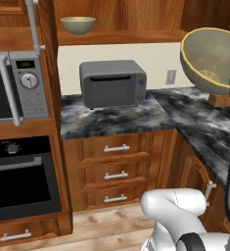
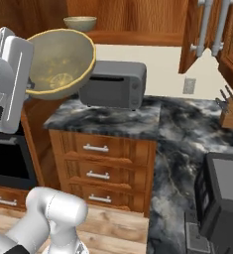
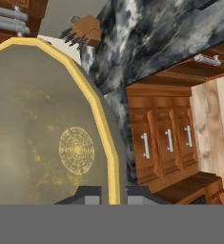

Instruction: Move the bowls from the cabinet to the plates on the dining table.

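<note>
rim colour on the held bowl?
Pale yellow rim on the held bowl, olive-tan inside with a yellow ring pattern; clearest in the hand view.

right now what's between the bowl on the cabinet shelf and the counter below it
In the left base view, the grey toaster oven stands on the counter below and right of the shelf bowl, pale wall behind it.

Open air surrounds my held bowl [image 2: 58,62]; the toaster oven [image 2: 115,84] sits just behind, counter [image 2: 108,119] below it.
</note>
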Controlling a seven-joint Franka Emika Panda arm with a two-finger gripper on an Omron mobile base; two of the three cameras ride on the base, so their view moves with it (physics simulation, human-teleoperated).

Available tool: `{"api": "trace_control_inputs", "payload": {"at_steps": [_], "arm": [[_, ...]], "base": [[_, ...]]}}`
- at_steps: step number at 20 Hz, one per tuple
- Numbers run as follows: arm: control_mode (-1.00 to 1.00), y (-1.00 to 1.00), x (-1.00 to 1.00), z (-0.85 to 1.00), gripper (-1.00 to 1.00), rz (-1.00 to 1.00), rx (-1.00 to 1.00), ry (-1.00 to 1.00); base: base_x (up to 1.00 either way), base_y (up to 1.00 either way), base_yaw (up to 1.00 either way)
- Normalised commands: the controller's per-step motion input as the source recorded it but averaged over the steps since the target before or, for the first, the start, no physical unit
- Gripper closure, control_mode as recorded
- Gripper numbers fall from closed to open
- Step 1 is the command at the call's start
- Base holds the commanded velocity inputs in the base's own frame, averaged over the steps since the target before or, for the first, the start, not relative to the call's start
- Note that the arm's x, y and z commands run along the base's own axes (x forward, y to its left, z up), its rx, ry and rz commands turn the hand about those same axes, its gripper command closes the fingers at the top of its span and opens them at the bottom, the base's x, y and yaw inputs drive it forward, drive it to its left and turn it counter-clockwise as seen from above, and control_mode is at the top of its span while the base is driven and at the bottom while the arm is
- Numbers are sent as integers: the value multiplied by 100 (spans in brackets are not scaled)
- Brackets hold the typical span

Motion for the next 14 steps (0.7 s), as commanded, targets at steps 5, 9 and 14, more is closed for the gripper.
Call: {"api": "trace_control_inputs", "payload": {"at_steps": [5, 9, 14], "arm": [[100, 0, 0, 0, 100, 0, 0, 0], [100, 0, 0, 0, 100, 0, 0, 0], [100, 0, 0, 0, 100, 0, 0, 0]], "base": [[-62, 34, 0], [-62, 36, 0], [-62, 36, 0]]}}
